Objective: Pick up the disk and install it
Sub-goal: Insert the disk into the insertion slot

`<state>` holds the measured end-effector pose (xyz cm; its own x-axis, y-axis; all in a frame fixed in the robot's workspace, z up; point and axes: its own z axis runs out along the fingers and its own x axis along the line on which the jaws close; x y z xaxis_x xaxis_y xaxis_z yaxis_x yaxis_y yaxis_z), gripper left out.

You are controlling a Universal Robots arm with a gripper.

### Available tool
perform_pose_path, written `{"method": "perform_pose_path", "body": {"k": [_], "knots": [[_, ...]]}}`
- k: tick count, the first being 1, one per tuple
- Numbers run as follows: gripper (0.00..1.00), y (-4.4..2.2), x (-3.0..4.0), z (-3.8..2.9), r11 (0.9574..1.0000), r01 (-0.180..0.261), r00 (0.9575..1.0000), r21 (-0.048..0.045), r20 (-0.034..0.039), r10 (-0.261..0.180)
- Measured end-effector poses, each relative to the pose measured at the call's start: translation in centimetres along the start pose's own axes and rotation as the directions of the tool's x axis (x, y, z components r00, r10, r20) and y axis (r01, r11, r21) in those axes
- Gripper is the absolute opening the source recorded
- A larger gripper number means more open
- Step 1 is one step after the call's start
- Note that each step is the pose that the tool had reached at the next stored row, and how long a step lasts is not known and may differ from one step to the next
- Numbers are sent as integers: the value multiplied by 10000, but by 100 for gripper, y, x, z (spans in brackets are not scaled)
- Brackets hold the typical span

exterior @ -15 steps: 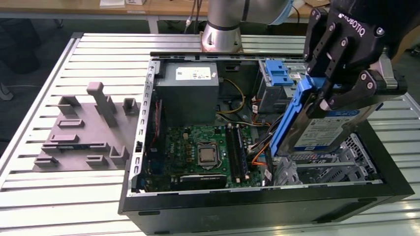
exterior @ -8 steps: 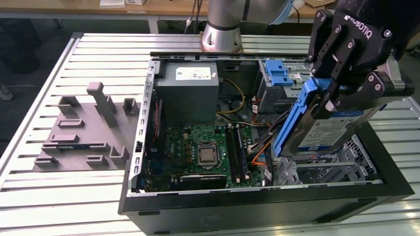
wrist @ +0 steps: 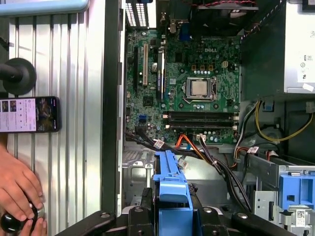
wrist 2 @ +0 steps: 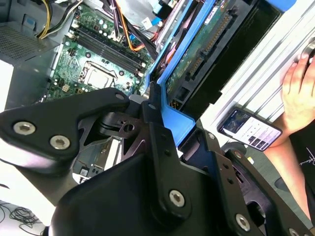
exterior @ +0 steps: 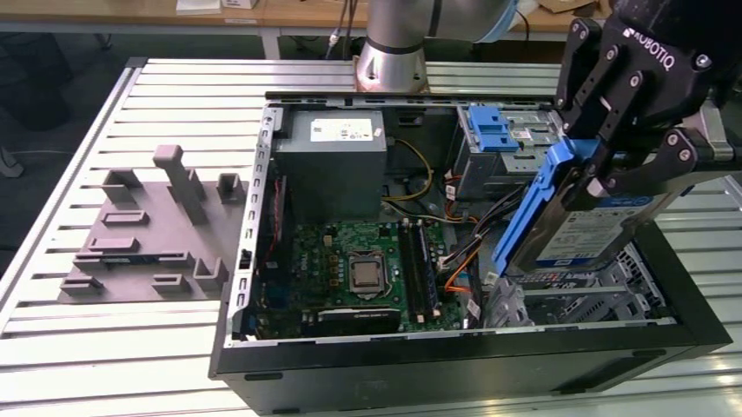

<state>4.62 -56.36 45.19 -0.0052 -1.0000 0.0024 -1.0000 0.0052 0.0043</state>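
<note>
The disk [exterior: 586, 228] is a silver drive with a white-and-blue label in a blue carrier bracket. It hangs tilted over the right part of the open computer case [exterior: 464, 365] in the exterior view. My black gripper [exterior: 620, 172] is shut on the disk's upper end, clamping the carrier. In the second wrist view the disk's green circuit side [wrist 2: 204, 46] and blue carrier [wrist 2: 173, 120] run out from between my fingers [wrist 2: 152, 132]. The first wrist view has the carrier's blue end [wrist: 172, 189] above a metal drive cage [wrist: 135, 169].
Inside the case lie the green motherboard [exterior: 365, 265], a grey power supply box [exterior: 336, 165], a blue ribbed latch [exterior: 492, 130] and loose cables [wrist: 211, 157]. A grey fixture plate [exterior: 145, 230] sits at the exterior view's left. A person's hand [wrist: 19, 189] and a phone [wrist: 30, 114] rest beside the case.
</note>
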Motion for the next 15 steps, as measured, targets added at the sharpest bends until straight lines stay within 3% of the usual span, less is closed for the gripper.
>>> {"method": "perform_pose_path", "body": {"k": [9, 15], "knots": [[36, -67, 0, 17, 10000, 0, 10000, 0, 1, 0], [36, -70, 0, 18, 10000, 0, 10000, 0, 2, 0]]}}
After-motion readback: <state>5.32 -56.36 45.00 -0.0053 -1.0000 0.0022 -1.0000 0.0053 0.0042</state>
